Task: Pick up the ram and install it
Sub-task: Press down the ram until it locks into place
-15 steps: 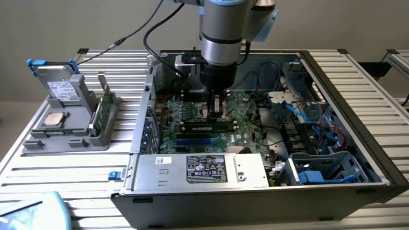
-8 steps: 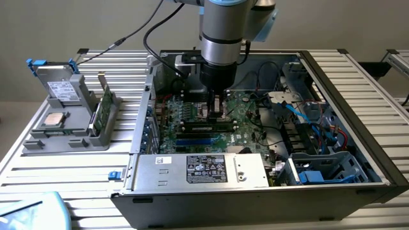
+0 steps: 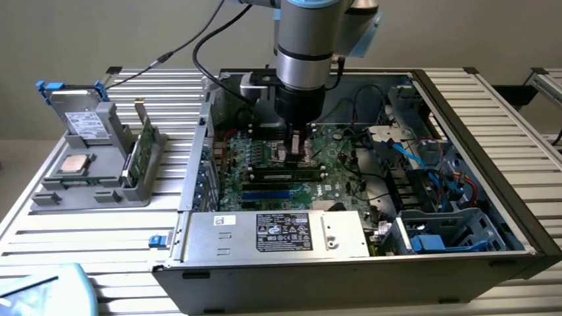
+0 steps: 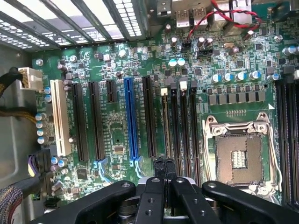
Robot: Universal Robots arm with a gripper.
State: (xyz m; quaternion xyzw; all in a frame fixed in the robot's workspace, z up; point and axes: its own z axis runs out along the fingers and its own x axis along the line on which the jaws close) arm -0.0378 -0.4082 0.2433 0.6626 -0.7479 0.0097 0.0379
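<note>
Closed tight, the pincer (image 4: 164, 164) presses down on the ram (image 4: 165, 126) directly beneath it; if misaligned with its slot, the stick could crack.

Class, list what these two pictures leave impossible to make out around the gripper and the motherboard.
- Exterior view: whether the gripper touches the ram in the slot. The contact is too small and dark to tell.
- Wrist view: the near ends of the memory slots, hidden behind the gripper.
- Exterior view: the print on the power supply label, too small.
</note>
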